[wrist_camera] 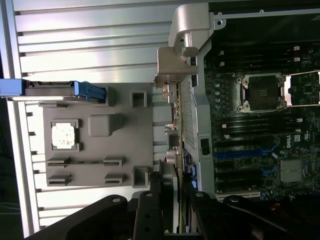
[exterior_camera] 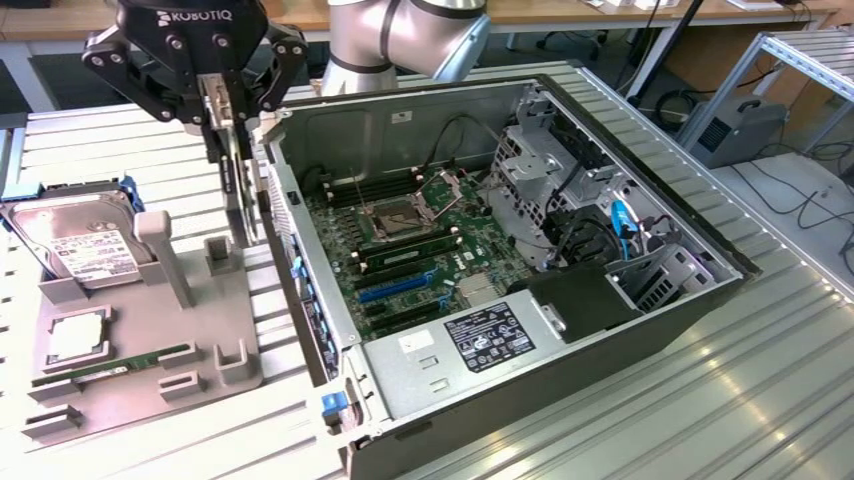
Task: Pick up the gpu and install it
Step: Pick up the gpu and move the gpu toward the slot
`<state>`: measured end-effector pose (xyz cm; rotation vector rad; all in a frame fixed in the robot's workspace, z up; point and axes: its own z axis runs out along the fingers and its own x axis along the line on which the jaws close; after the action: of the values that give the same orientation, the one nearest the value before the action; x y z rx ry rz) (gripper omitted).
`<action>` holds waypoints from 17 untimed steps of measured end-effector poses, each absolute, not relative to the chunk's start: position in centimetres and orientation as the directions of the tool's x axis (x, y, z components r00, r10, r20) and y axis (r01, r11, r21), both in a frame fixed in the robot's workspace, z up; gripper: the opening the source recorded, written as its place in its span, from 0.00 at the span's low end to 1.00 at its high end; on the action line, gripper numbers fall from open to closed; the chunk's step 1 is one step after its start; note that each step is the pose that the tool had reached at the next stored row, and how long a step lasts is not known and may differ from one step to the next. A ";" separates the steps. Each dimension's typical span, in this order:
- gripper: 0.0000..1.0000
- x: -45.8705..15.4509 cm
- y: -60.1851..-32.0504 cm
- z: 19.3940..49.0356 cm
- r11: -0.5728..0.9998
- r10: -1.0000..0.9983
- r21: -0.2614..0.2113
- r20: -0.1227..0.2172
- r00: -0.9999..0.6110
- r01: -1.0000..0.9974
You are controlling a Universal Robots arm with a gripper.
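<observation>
Gripper point(exterior_camera: 220, 115) is closed on the gpu point(exterior_camera: 240, 190), and from my seat I see black fingers pinching the card's upper edge. White lettering on the black gripper body reads ROBOTIQ. The gpu hangs edge-on and upright, a thin dark board. It sits just outside the computer case point(exterior_camera: 387, 125), close against the case's outer wall on the exterior view's left. In the wrist view the card point(wrist_camera: 177, 150) runs as a narrow strip out from between the fingers point(wrist_camera: 150, 210), alongside the case's perforated metal wall. I cannot tell whether its lower end touches anything.

Inside the case lies a green motherboard point(exterior_camera: 400, 260) with a square silver CPU socket point(exterior_camera: 400, 215) and blue and black slots. Nearer the case's front there is a black label with white print point(exterior_camera: 490, 337), too small for me to read.

Beside the case, on the exterior view's left, is a matte grey moulded fixture tray point(exterior_camera: 147, 400) with blocky posts. It holds a silver hard drive point(exterior_camera: 80, 250) with a white printed label that I cannot read, a square silver processor chip point(exterior_camera: 78, 335) and a narrow green RAM stick point(exterior_camera: 114, 365). Case and tray both rest on a ribbed aluminium table point(exterior_camera: 747, 350).
</observation>
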<state>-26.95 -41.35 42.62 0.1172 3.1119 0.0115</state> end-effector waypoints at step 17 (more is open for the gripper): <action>0.27 -25.0 -41.4 42.6 0.997 0.075 0.008 -0.027 -0.997 0.075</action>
<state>-25.04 -41.35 42.62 0.1172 3.1119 0.0115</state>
